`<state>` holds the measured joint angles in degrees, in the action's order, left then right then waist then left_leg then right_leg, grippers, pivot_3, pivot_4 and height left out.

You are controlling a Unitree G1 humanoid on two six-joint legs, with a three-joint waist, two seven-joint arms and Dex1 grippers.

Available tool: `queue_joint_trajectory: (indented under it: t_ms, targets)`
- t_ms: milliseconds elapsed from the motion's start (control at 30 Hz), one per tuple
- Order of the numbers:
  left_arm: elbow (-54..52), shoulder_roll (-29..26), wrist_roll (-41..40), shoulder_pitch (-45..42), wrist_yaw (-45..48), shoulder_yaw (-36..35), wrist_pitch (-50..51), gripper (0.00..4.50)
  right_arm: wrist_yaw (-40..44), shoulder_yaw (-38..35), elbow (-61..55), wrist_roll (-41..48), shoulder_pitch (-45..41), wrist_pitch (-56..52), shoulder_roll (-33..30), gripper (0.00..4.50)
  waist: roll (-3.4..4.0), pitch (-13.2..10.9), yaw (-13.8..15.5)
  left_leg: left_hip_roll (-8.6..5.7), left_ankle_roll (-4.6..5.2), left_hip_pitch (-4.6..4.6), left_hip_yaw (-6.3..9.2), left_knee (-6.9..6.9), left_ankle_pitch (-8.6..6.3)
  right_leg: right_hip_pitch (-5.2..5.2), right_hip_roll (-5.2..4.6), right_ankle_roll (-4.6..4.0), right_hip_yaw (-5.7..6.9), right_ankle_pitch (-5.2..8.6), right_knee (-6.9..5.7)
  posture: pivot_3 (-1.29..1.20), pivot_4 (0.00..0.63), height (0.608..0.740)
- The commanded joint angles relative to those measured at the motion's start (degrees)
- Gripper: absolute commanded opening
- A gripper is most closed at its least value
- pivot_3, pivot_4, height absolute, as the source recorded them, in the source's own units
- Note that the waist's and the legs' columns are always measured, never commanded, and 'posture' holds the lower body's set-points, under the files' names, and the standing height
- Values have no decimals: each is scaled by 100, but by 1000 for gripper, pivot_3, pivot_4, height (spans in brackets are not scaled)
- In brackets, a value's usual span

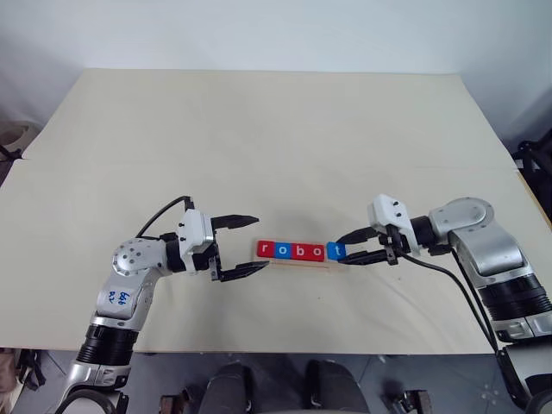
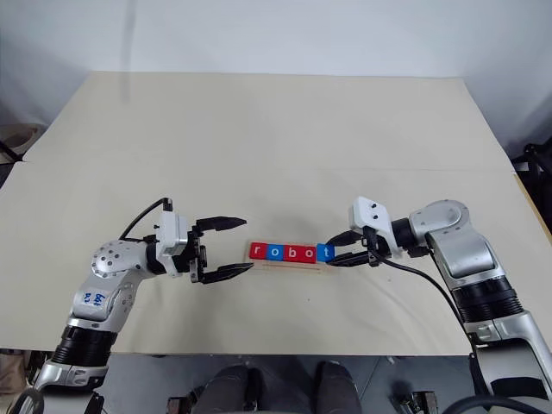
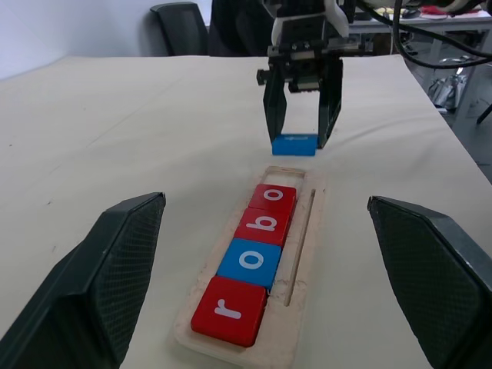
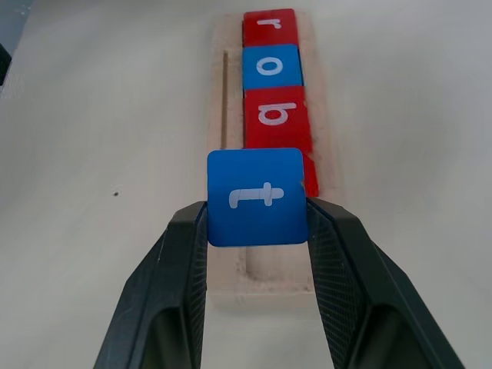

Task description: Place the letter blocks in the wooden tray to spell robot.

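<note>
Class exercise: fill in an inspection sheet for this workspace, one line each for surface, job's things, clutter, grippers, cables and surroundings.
Surface: large beige tabletop, bare around the work.
Job's things: long pale wooden tray holds red r, blue o, red b, red o; blue t tile not yet seated.
Clutter: nothing seen.
Grippers: left gripper open, empty, beside the tray's r end; right gripper shut on the blue t tile at the other end.
Cables: black cables along both arms.
Surroundings: pale wall; dark chairs beyond the table.

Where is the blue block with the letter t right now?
The blue t block is clamped in the right gripper, held over the open right end of the wooden tray, just past the red second o block.
</note>
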<state>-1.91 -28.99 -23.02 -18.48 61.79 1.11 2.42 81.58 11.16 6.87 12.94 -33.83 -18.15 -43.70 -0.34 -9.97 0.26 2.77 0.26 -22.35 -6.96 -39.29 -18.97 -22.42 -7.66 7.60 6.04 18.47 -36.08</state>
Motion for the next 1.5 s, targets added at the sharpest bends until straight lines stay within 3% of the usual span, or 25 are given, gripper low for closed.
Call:
queue_joint_trajectory:
  t_ms: [33,600,633,833,1000,1200,1300,1367,1500]
  targets:
    - [-238,-21,-60,34,10,-27,-52,4500,-74,5,26,-90,31,215,-8,1467,0,0,-16,0,0,0,-2,0,0,0,1,0,0,0,0,0,150,740]
    - [-413,-43,-94,136,-55,-65,31,4500,-271,162,736,-453,-269,628,312,1467,0,0,-33,4,-1,1,-8,1,0,-2,5,0,0,0,-2,0,150,740]
    - [-415,-44,-96,140,-58,-66,33,4500,-269,158,731,-433,-276,605,321,2214,0,0,-30,3,0,0,-8,1,0,-2,4,0,0,0,-1,0,150,740]
    - [-429,-49,-105,158,-71,-71,51,4500,-91,-2,343,-163,-212,387,155,4160,0,0,-39,4,0,1,-7,1,0,-3,4,-1,0,0,-2,0,150,740]
    - [-404,-53,-104,149,-76,-75,47,4500,-62,-193,98,17,-110,107,-99,4160,0,0,-27,3,0,1,-6,1,0,-2,3,0,-1,0,-1,0,150,740]
    - [-373,-94,-104,207,-70,-118,29,4500,-373,-1012,-249,426,640,36,-381,4160,0,0,-10,2,0,-1,-7,2,0,-1,3,0,2,0,3,0,150,740]
    - [-364,-200,-127,347,-37,-222,24,4500,-525,-1496,-526,613,1232,221,-451,4160,0,0,-14,2,0,-1,-7,4,0,-1,3,0,2,0,2,0,150,740]
    - [-392,-363,-288,523,1,-448,163,4500,-778,-2097,-963,975,1871,108,-355,4496,0,0,-13,3,0,1,-7,6,0,-2,4,-1,1,0,1,0,150,740]
    - [-425,-671,-517,741,70,-816,334,4500,-940,-2757,-1924,1259,3112,607,-193,4496,0,0,-11,5,0,3,1,9,0,-1,4,-1,0,1,2,0,150,740]
